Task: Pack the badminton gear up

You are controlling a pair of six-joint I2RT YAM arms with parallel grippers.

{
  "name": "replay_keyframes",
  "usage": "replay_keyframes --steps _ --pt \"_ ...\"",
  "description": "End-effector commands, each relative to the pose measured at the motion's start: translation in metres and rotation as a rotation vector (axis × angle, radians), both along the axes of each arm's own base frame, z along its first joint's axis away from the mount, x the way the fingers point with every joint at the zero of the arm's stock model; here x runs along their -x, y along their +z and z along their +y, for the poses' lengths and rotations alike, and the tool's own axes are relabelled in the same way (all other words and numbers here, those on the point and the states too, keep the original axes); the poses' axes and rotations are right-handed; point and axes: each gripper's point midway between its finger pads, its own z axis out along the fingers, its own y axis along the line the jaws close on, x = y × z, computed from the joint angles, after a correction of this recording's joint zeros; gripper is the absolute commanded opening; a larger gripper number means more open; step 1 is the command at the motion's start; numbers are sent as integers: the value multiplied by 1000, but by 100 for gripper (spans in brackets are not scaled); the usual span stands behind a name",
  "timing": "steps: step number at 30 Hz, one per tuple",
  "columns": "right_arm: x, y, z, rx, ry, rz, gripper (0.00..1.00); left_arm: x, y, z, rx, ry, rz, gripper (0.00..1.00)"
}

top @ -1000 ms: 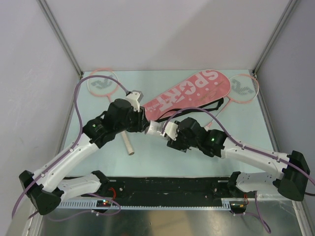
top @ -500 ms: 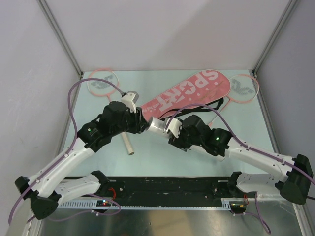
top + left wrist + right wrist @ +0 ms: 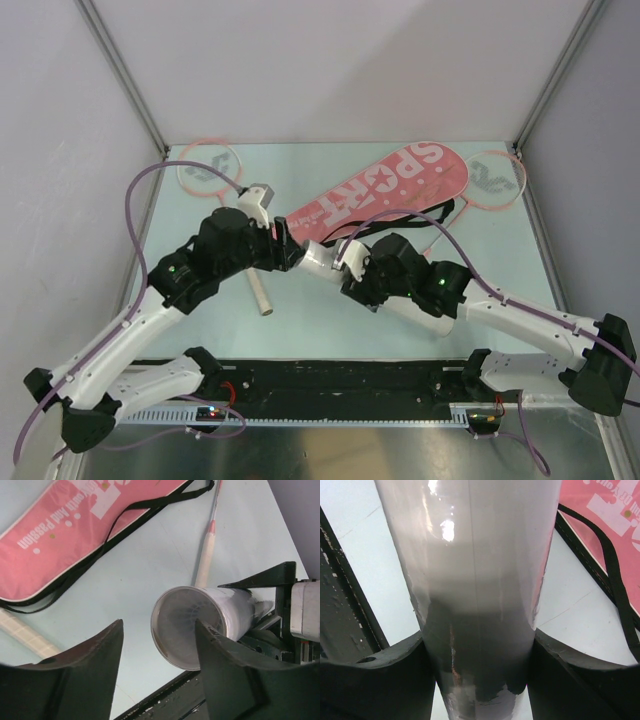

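Tube (image 3: 220,611) mouth in left-wrist view only; left tool (image 3: 157,625) spread, right tool (image 3: 479,636) pinching it.

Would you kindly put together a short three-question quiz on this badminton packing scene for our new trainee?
1. True or false: the right gripper is shut on the tube.
2. Where does the bag lie? A) on top of the tube B) flat on the table, between the heads of the left racket and the right racket C) upright against the wall
3. Which gripper stands open before the tube's open end?
Key: 1 true; 2 B; 3 the left gripper.
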Motion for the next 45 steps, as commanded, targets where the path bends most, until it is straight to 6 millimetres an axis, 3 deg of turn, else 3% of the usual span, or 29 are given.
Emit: replay_keyframes --steps 1,5,8,14,21,25,33,40,45 --pt "-12 88 35 -281 36 -132 64 5 48 0 85 -29 -107 70" --pt "-9 92 35 -313 32 -105 64 4 88 8 116 -20 -220 85" --pt "-7 98 39 -358 32 -76 64 10 109 6 158 -53 -275 90" --pt "-13 113 46 -467 -23 -22 63 17 125 -7 271 -111 -334 92" --pt "-14 118 55 -521 -42 48 61 16 127 -17 346 -140 -378 96" --pt "-12 124 62 -573 -49 95 60 7 117 -25 339 -146 -382 96" --pt "-15 139 74 -684 -103 151 61 -17 95 -29 364 -36 -327 86" --pt "-19 138 83 -719 -146 189 64 -18 91 -42 446 -57 -296 76" --pt "-21 139 88 -747 -162 215 66 -21 87 -45 468 -51 -298 77"
